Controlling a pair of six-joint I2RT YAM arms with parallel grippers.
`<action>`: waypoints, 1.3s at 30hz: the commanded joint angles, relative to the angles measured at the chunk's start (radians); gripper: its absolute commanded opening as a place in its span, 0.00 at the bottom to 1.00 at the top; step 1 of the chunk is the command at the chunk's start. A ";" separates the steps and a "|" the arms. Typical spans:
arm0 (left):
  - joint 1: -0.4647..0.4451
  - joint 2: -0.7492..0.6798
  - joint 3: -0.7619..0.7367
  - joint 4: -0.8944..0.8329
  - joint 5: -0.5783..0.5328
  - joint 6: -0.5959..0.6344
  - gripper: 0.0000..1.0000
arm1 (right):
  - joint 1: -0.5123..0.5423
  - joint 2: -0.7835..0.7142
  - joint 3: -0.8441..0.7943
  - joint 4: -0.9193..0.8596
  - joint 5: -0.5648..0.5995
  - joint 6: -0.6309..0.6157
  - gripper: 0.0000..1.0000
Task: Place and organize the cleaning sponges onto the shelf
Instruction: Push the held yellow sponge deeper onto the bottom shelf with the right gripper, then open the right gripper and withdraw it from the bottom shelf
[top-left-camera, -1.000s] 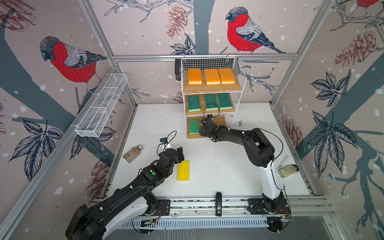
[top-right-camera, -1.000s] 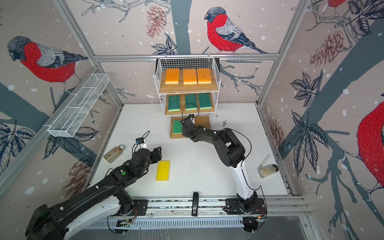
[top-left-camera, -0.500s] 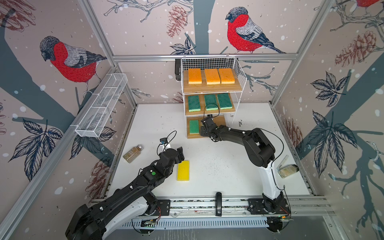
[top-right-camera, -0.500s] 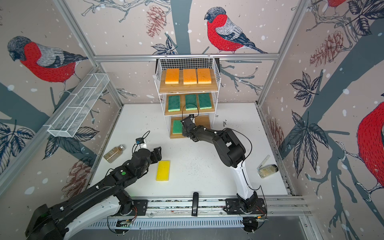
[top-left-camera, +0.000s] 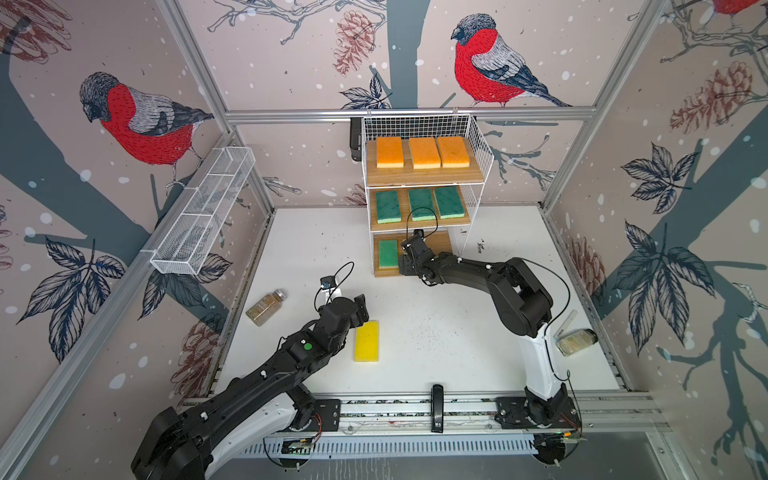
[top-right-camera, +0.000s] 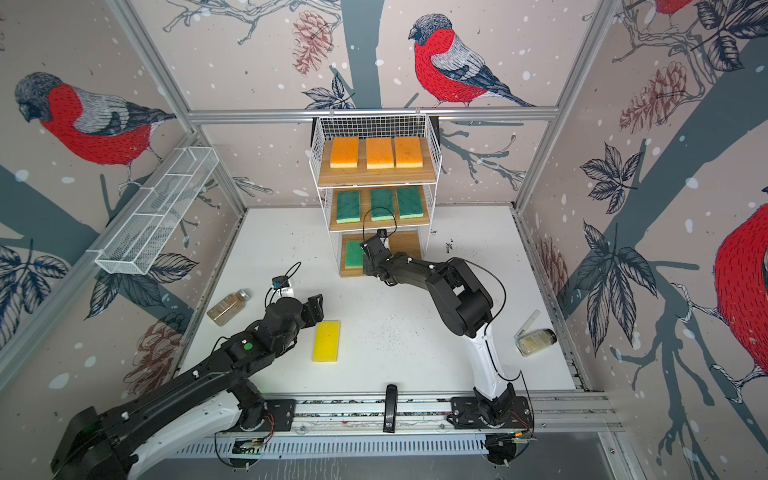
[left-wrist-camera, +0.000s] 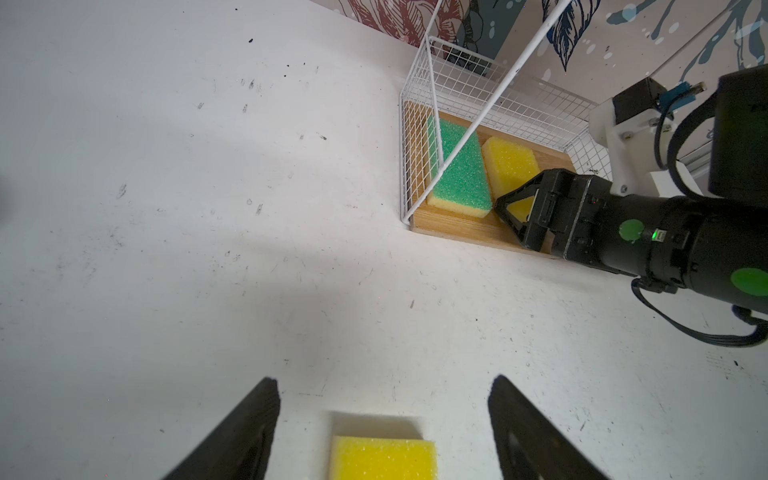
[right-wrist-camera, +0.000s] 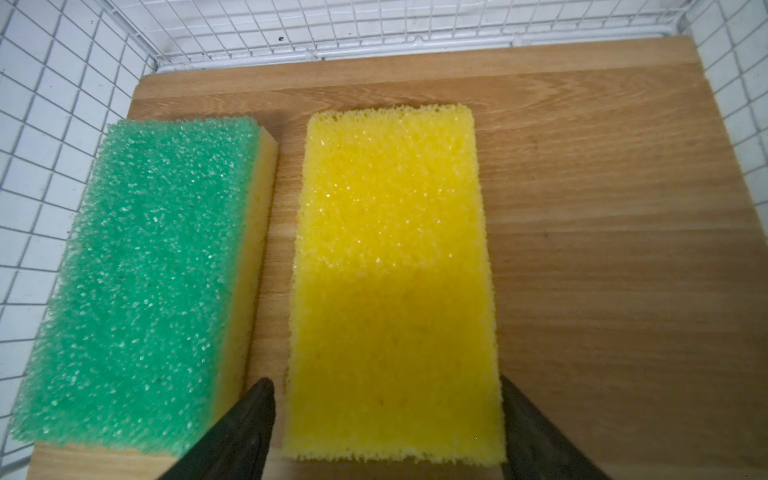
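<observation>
Sponges, listed by where they lie.

Fixture: white wire shelf (top-left-camera: 419, 124) with three wooden boards, upper centre in both top views, against the back wall.

Top board: three orange sponges (top-left-camera: 422, 152), side by side.

Middle board: three green sponges (top-left-camera: 420, 204), side by side.

Bottom board: one green sponge (right-wrist-camera: 153, 266) at the left end in both top views. One yellow sponge (right-wrist-camera: 390, 257) lies flat just beside it, with a narrow strip of wood between them.

On the desk (top-left-camera: 436, 299): a second yellow sponge (top-left-camera: 366, 340), flat, lower centre-left in both top views, well apart from the shelf.

My right gripper (right-wrist-camera: 385, 382): at the bottom board, jaws apart astride the near end of the yellow sponge. A sliver of wood shows between one finger and the sponge. The other finger sits at its edge, and I cannot tell whether it touches.

My left gripper (left-wrist-camera: 384, 380): wide open and empty, well above the desk, with the second yellow sponge below the fingertips, clear of them.

Sundries: brownish jar (top-left-camera: 264, 307) at the desk's left, second jar (top-left-camera: 575, 340) at its right edge, mesh tray (top-left-camera: 203, 212) on the left wall.
</observation>
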 joint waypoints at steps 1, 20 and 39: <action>0.001 -0.004 0.002 -0.009 0.006 0.000 0.80 | 0.005 -0.013 -0.003 0.012 -0.001 -0.020 0.82; 0.001 -0.033 -0.011 -0.006 0.038 0.004 0.80 | 0.031 -0.123 -0.123 0.044 0.022 -0.016 0.83; 0.001 -0.113 -0.050 -0.088 0.073 -0.033 0.80 | 0.107 -0.326 -0.351 0.098 0.011 0.023 0.83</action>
